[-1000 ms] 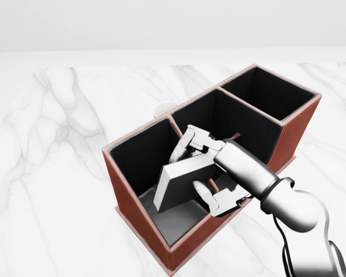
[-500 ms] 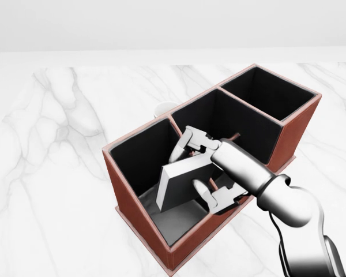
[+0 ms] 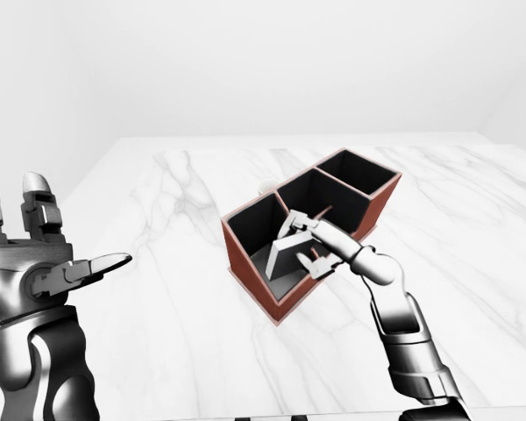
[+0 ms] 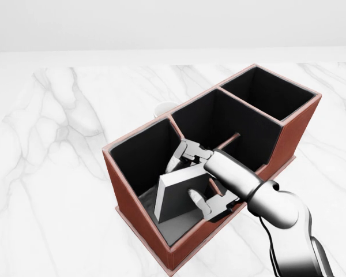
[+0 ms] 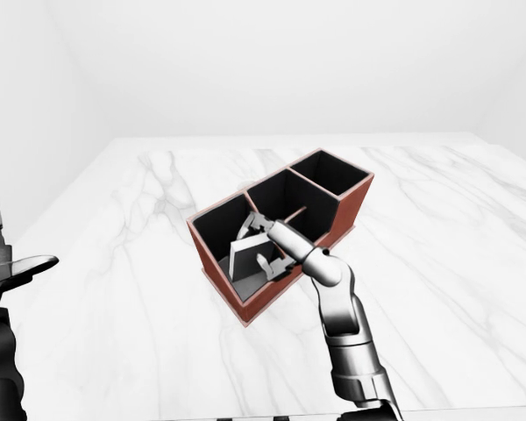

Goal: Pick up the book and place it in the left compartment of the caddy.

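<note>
A red-brown caddy (image 4: 130,203) with three black-lined compartments lies slantwise on the white marble table. A grey book (image 4: 176,197) stands tilted inside its left compartment, low down near the floor. My right hand (image 4: 190,179) reaches over the divider into that compartment, its fingers (image 4: 199,202) closed round the book's right edge. My left hand (image 3: 48,263) hovers far to the left in the left-eye view, fingers spread, holding nothing.
A small white round object (image 4: 164,108) peeks out beyond the caddy's far wall. The middle compartment (image 4: 222,124) and the right compartment (image 4: 268,92) hold nothing. Marble tabletop (image 4: 57,144) stretches on all sides of the caddy.
My right hand has sunk lower and slightly leftward into the left compartment, carrying the book down with it. The caddy stayed put.
</note>
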`<state>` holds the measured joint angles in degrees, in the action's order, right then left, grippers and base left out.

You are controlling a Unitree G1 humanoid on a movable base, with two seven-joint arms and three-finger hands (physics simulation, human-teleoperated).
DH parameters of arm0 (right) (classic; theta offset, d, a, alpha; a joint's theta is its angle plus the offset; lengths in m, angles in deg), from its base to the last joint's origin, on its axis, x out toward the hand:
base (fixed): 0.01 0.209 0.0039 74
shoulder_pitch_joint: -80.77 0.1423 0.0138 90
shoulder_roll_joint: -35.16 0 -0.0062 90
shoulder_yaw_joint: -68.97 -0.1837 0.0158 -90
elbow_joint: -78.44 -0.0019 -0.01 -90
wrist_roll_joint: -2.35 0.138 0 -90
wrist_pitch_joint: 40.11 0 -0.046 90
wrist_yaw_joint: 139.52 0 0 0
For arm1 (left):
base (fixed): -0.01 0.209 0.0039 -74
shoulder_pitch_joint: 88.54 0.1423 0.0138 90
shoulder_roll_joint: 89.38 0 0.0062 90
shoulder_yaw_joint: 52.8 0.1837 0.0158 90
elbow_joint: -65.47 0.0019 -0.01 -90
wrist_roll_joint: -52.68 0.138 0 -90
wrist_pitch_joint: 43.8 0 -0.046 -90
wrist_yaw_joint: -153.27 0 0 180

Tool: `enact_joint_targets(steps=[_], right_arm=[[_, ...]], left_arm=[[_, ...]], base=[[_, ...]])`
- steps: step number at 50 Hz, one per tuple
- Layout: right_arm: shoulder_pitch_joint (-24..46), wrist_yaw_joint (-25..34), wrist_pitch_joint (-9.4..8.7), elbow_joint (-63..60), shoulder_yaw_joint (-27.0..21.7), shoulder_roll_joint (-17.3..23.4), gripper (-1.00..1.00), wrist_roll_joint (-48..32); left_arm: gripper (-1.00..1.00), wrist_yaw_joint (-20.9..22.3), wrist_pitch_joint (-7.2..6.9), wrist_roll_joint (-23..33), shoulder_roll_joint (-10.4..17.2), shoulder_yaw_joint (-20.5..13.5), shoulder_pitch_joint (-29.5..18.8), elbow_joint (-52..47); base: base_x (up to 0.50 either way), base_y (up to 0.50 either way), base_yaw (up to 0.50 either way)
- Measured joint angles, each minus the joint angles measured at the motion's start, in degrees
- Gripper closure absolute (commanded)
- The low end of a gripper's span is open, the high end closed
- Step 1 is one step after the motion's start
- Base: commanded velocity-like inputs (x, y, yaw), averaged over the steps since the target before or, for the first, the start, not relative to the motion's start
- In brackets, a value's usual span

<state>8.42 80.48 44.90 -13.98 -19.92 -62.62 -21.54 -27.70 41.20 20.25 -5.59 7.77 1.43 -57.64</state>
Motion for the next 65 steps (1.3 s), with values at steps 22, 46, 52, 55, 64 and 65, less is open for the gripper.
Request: enact_joint_targets(steps=[22,46,52,55,64,65], right_arm=[[-0.12,0.00,0.00,2.99,0.79,-0.35,1.00,-3.55],[0.35,0.00,0.00,2.31,1.37,-1.07,1.00,-7.82],[0.34,0.00,0.00,2.45,1.25,-1.25,-1.00,-7.18],[0.34,0.00,0.00,2.37,1.16,-1.36,-1.00,-6.40],[0.00,0.00,0.00,2.56,0.91,-1.58,-1.00,-4.87],[-0.05,0.00,0.00,2.58,0.89,-1.59,-1.00,-4.74]], left_arm=[[-1.00,0.10,0.00,0.18,-0.19,0.23,0.14,-0.10],[-1.00,0.07,0.00,-0.05,-0.20,0.04,0.23,-0.55],[-1.00,0.01,0.00,-0.14,-0.15,-0.02,0.18,-0.59],[-1.00,-0.01,0.00,-0.20,-0.11,-0.07,0.17,-0.61],[-1.00,-0.07,0.00,-0.27,-0.05,-0.13,0.13,-0.64],[-1.00,-0.07,0.00,-0.27,-0.05,-0.13,0.13,-0.64]], base=[[0.00,0.00,0.00],[0.00,0.00,0.00],[0.00,0.00,0.00],[0.00,0.00,0.00],[0.00,0.00,0.00],[0.00,0.00,0.00]])
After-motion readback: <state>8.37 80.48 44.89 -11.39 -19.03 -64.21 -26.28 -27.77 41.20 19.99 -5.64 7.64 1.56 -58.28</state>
